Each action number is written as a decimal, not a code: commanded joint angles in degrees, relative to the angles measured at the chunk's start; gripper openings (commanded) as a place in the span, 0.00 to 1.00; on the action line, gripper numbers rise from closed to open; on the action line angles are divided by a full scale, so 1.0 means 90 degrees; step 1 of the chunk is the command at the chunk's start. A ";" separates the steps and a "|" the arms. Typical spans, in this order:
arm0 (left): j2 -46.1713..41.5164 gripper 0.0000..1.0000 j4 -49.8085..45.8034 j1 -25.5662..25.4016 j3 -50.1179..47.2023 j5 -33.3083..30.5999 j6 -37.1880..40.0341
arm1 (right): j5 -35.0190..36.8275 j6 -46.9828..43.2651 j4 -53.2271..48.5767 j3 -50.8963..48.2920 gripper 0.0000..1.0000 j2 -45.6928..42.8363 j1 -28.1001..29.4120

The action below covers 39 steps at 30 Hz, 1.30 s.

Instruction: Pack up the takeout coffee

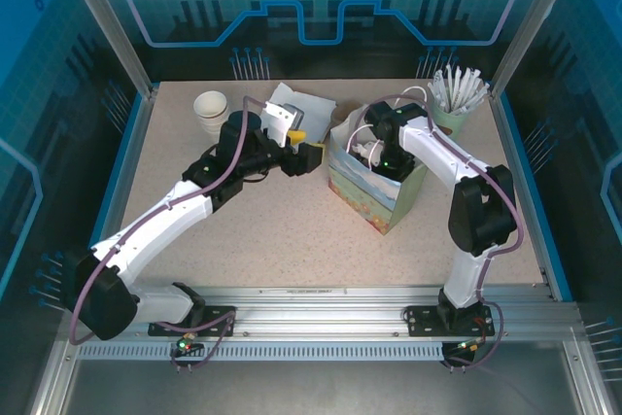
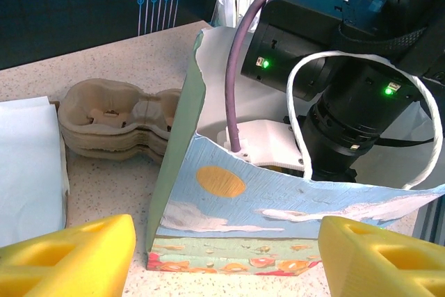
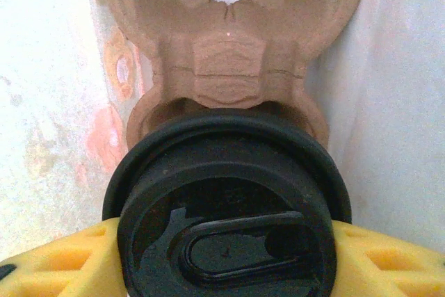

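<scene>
- My right gripper (image 3: 224, 273) is holding the takeout coffee (image 3: 226, 193) by its round black lid, with its yellow fingers (image 3: 52, 269) pressing in at either side of the rim. The lid is hiding the cup below it from the wrist camera.
- The coffee is hanging inside the gift bag (image 1: 377, 203), directly over a brown pulp cup carrier (image 3: 233, 67) that is lying on the bag's floor. I cannot tell whether the cup is touching the carrier.
- The bag's pale inner walls are standing close on both sides of the carrier.
- From above, I am seeing the right arm (image 1: 439, 157) bending over the bag's open top. Its wrist is sitting inside the bag, and the white rope handles are looping around it.
- My left gripper (image 2: 222, 269) is hovering just beside the bag's painted face. Its yellow fingers (image 2: 69, 255) are spread wide, with nothing between them.
- Beside the bag, in the left wrist view, a stack of pulp carriers (image 2: 111, 123) is sitting on the speckled table (image 1: 292, 240). A white napkin (image 2: 28, 165) is lying to its left.
- At the table's far edge, a stack of white paper cups (image 1: 211, 111) is standing on the left. A cup of wrapped straws (image 1: 454, 94) is standing on the right, near the bag's far corner.
</scene>
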 commanded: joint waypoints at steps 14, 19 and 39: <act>-0.0199 0.72 0.0103 0.0046 -0.0095 0.0094 -0.0108 | 0.0204 0.0059 -0.0321 0.0549 0.81 -0.0332 0.0217; -0.0192 0.71 0.0093 0.0040 -0.0118 0.0087 -0.0104 | 0.0004 0.0075 -0.0494 0.0858 0.81 -0.0514 0.0207; -0.0360 0.72 0.0076 0.0039 -0.0221 0.0020 -0.0168 | -0.0269 0.0605 -0.0495 0.2378 0.79 -0.1064 -0.0174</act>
